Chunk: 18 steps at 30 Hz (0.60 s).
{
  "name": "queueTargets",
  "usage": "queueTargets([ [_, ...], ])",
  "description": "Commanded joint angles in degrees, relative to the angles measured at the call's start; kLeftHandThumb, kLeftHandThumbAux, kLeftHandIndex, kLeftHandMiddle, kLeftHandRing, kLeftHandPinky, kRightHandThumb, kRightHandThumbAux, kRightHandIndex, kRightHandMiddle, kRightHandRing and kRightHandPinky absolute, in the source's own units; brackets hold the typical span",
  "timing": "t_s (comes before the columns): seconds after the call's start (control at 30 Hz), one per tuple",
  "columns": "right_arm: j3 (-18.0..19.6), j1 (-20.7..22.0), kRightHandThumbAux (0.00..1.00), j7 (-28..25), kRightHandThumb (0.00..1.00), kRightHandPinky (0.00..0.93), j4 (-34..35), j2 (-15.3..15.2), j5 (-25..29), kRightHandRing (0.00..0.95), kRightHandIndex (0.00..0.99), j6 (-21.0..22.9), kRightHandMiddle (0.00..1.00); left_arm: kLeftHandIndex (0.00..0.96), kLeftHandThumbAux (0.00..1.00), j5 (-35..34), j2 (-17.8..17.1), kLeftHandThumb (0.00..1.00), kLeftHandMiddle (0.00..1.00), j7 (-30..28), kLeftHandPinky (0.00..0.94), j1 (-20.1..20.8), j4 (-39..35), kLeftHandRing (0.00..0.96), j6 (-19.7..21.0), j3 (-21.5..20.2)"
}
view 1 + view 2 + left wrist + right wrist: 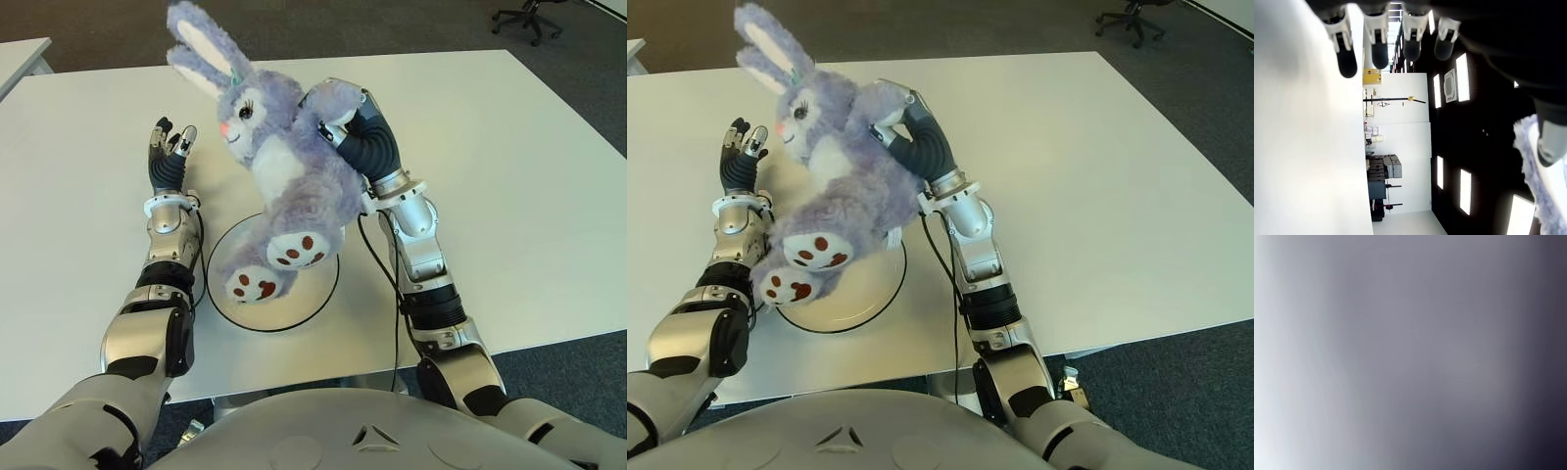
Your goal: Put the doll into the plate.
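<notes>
Gripping one purple rabbit doll (284, 166) in the right hand (355, 122), feet hanging over the single white plate (312, 299) near the worktop's (509, 176) near edge. Left hand (168, 152) beside it, fingers (1347, 61) straight, empty. Right wrist view: nothing discernible.

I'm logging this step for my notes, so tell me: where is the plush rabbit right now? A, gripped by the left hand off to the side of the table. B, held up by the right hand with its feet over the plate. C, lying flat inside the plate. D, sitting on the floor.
B: the right hand grips the doll from behind, its feet hanging above the plate, while the left hand is open beside it.
</notes>
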<state>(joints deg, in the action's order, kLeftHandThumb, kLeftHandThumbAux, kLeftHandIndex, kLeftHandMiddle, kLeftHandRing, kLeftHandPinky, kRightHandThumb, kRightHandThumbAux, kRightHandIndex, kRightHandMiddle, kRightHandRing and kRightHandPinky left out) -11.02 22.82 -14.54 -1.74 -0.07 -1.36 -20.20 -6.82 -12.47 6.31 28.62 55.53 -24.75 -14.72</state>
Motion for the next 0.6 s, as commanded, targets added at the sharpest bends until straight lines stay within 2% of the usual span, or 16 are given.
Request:
queueTargets([
  [0.03,-0.7,-0.6,0.672,-0.4,0.846,0.707,0.1,0.3,0.4,0.672,0.389,0.4,0.557,0.000,0.475,0.7,5.7,0.000,0.032,-0.3,0.134,-8.6,4.8,0.074,2.7,1.5],
  [0.6,-1.9,-1.6,0.671,-2.9,0.848,0.689,1.6,-0.4,0.7,0.668,0.392,4.8,0.560,0.000,0.506,1.1,5.5,0.000,0.057,0.1,0.172,-8.3,6.1,0.103,2.2,1.5],
])
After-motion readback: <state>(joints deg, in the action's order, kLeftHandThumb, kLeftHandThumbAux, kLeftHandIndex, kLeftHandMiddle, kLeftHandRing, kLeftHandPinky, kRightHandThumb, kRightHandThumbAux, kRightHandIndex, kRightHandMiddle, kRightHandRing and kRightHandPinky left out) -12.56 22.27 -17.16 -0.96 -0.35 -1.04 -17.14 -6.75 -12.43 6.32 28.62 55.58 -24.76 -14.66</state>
